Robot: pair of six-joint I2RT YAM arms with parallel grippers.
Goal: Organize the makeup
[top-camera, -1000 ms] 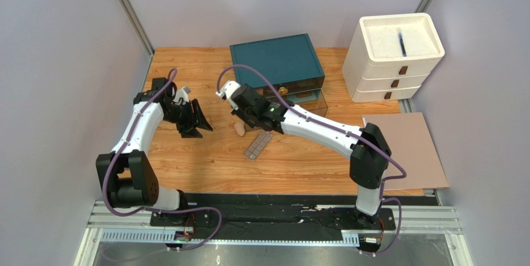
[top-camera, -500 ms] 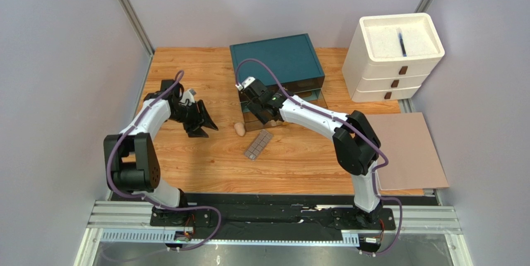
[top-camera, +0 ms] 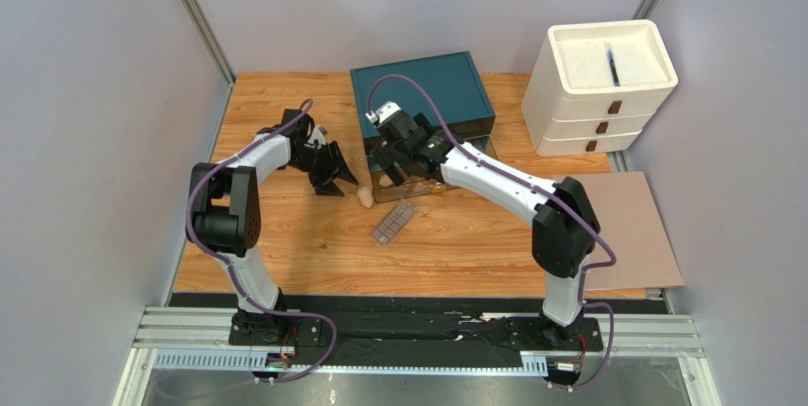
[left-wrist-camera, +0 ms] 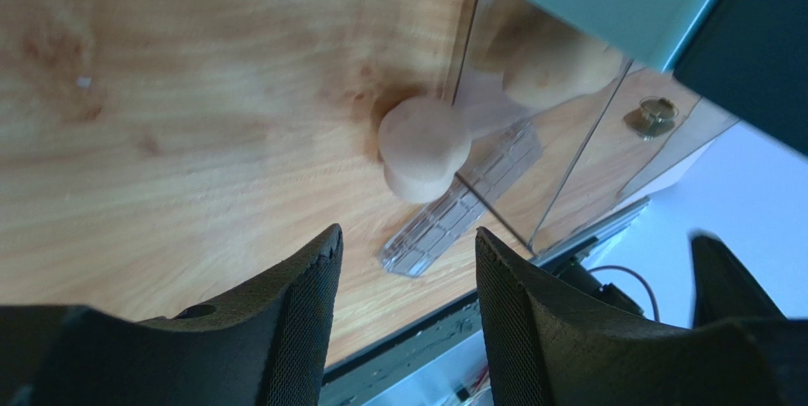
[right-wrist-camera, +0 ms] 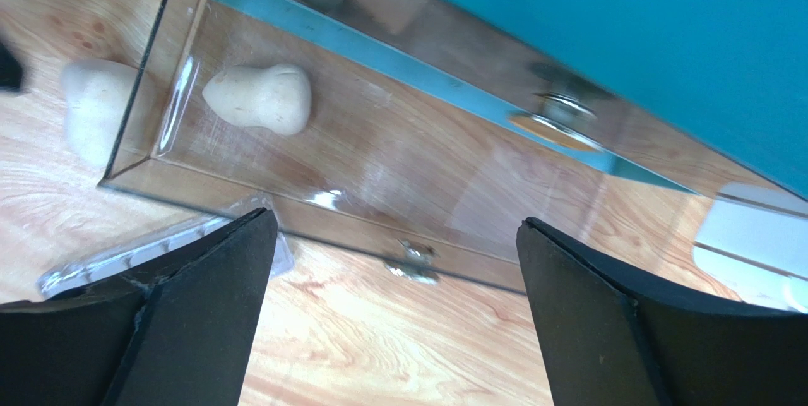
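Observation:
One beige sponge point(right-wrist-camera: 261, 96) lies inside the clear drawer point(right-wrist-camera: 417, 155) that is pulled out of the teal box point(top-camera: 422, 93). My right gripper point(right-wrist-camera: 394, 226) hangs open and empty just above the drawer's front wall, over the drawer point(top-camera: 410, 183) in the top view too. A second beige sponge point(top-camera: 365, 198) sits on the table beside the drawer's left corner. My left gripper point(left-wrist-camera: 408, 240) is open and empty, a short way left of that sponge point(left-wrist-camera: 424, 146). The gridded palette point(top-camera: 394, 223) lies flat on the table in front of the drawer.
A white drawer unit point(top-camera: 597, 84) stands at the back right. A brown mat point(top-camera: 621, 226) lies at the table's right edge. The drawer has a small metal knob point(right-wrist-camera: 413, 259) on its front. Bare wood stretches along the near side.
My right gripper has swung right from beside the drawer to over it and opened; a sponge now lies in the drawer. My left gripper has moved right, closer to the sponge on the table.

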